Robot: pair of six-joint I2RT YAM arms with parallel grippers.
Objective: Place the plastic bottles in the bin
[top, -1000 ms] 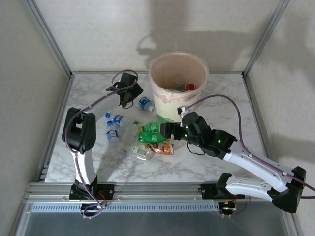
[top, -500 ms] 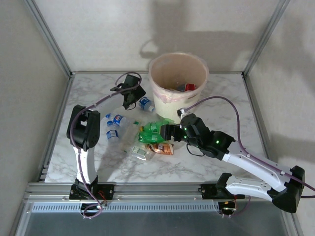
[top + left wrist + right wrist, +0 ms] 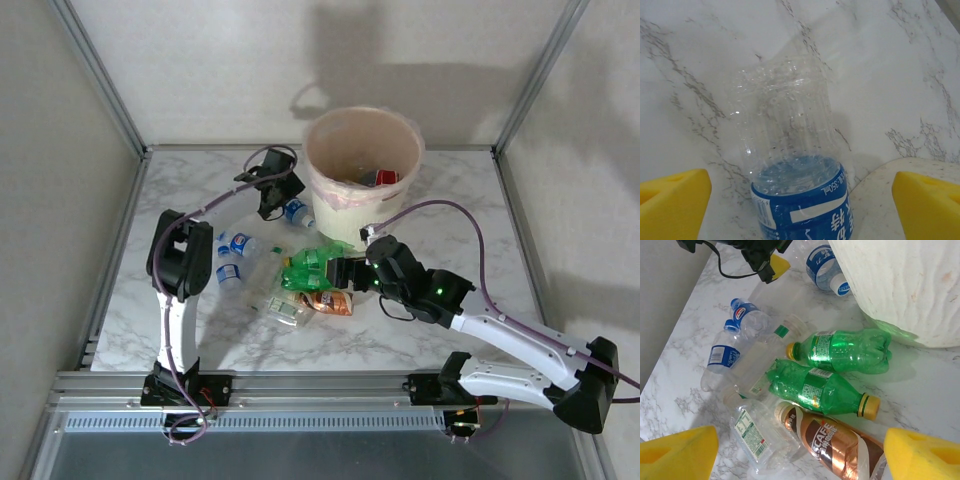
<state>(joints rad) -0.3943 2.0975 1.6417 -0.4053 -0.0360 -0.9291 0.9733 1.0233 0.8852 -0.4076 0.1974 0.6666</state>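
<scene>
A white, grey-veined marble tabletop (image 3: 450, 200) is enclosed by plain grey walls and aluminium posts (image 3: 100, 75). Toward the left, the left gripper (image 3: 272, 197) is held with its yellow fingers spread either side of a clear ribbed plastic bottle with a blue label (image 3: 790, 165), which is not touched. In the middle, clear bottles (image 3: 230, 258), green bottles (image 3: 847, 350) and a brown-labelled bottle (image 3: 832, 440) are heaped on the marble. Just behind them the round peach-beige bin (image 3: 325, 195) is set, and a red-labelled piece (image 3: 386, 177) is seen inside it. The right gripper (image 3: 800, 452) is held spread wide over the heap.

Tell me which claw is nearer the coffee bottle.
Right. The right claw hangs above the coffee bottle; the left claw is over a clear bottle by the bin.
</scene>
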